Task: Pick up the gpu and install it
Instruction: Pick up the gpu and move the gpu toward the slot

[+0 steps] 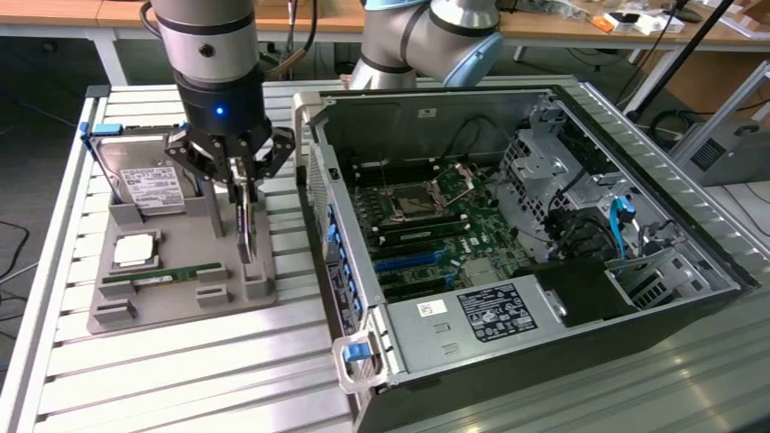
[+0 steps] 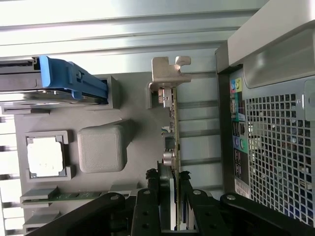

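Observation:
The gpu hangs on edge above the grey holder tray and beside the open computer case. My gripper holds it from above, one finger on each face of the card, shut on its upper edge. In the wrist view the gpu shows edge-on, a thin green board ending in a silver bracket. The gripper clamps it, and the black fingers press against both sides. Its lower edge is clear of the tray slot.
On the tray are a silver hard drive with a blue carrier, a square processor and a green memory stick. Inside the case lies the motherboard. A second arm stands behind the case.

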`<state>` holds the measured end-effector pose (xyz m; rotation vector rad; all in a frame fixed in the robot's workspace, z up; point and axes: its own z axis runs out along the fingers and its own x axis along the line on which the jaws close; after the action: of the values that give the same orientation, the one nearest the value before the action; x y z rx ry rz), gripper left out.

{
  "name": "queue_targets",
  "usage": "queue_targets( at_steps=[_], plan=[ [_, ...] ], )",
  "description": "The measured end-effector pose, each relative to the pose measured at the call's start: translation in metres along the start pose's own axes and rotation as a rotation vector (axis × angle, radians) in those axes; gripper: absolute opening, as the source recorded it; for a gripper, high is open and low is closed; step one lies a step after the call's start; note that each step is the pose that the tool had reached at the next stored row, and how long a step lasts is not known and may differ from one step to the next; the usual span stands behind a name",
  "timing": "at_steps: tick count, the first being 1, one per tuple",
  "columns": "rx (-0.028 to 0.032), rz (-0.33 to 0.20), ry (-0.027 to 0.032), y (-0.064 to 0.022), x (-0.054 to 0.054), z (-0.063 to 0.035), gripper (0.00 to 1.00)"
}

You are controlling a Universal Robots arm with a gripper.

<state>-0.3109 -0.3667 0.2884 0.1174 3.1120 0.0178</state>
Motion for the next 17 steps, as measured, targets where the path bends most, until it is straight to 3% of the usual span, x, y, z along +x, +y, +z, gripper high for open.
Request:
queue_targets(
  at_steps=[17],
  plan=[
    [-0.0008,0.000,0.0000,0.0001,-0.0002,-0.0061,0.27]
  ],
)
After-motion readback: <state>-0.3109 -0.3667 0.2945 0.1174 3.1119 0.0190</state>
